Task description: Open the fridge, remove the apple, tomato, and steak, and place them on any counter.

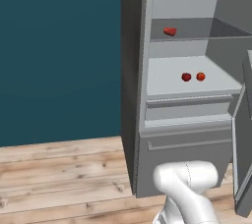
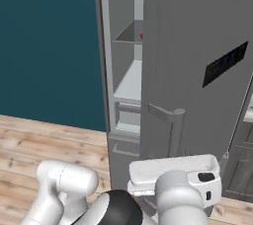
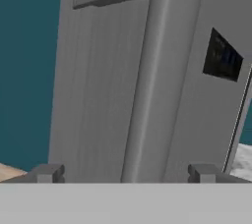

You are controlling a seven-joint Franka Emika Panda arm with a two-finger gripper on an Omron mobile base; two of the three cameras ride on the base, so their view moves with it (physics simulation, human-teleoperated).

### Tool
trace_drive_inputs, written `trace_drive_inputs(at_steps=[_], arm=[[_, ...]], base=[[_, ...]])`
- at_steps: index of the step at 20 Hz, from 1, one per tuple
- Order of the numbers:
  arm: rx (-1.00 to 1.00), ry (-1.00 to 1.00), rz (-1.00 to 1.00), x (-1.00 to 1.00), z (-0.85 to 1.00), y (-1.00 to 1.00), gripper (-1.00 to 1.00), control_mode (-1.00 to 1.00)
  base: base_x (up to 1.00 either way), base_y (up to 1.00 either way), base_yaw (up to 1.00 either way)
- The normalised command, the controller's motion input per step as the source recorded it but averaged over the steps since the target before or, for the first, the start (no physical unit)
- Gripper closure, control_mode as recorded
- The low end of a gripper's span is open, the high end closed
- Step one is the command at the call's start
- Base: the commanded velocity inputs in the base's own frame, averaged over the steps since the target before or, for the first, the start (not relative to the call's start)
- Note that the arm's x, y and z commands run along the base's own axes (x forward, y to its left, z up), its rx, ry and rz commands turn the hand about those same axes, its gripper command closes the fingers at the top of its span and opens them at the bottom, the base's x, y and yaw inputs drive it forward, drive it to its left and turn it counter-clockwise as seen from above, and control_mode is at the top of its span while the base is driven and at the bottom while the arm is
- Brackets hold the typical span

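- Left base view: the fridge [image 1: 187, 85] filled the right half of the frame with its door swung open; the door [image 1: 242, 134] was seen edge-on at the right border and cut off there.
- On the upper shelf [image 1: 197, 27], near its left end, lay the steak [image 1: 170, 31], a small flat red lump.
- On the wider shelf below sat two small round red things, the darker one [image 1: 186, 76] just left of the brighter one [image 1: 200, 76]; which was the apple and which the tomato was too small to tell.
- The bottom drawer [image 1: 187, 144] sat shut beneath the shelves. The white arm [image 1: 189, 188] rose at the lower middle, cut off by the bottom edge, and covered part of the drawer front.
- Right base view: the open door [image 2: 197, 66] stood across the middle and right of the frame and hid most of the fridge's inside. Only a red sliver [image 2: 141, 35] peeped past the door's edge at the upper shelf, too little to name.
- The black panel [image 2: 226, 63] showed at the right of the door, and the handle [image 2: 170, 120] at lower centre. A bit of marbled surface [image 2: 248, 112] showed at the right border, cut off.
- Hand view: the hand [image 3: 125, 174] faced the door's outer face at close range, with the handle [image 3: 147, 80] running up the middle. Its fingertips [image 3: 48, 173] stood wide apart at the bottom corners, with nothing held between them.
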Motion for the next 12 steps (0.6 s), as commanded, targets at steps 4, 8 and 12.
trace_drive_inputs(at_steps=[4, 8, 12], arm=[[0.03, 0.03, -0.32, -0.18, 0.11, -0.44, -1.00, -1.00], [0.01, 0.11, -0.31, -0.18, 0.39, -0.24, -1.00, -1.00], [0.00, 0.00, -0.13, -0.94, 0.28, 0.00, -1.00, -1.00]], base=[[0.00, 0.00, 0.00], [0.00, 0.00, 0.00], [0.00, 0.00, 0.00]])
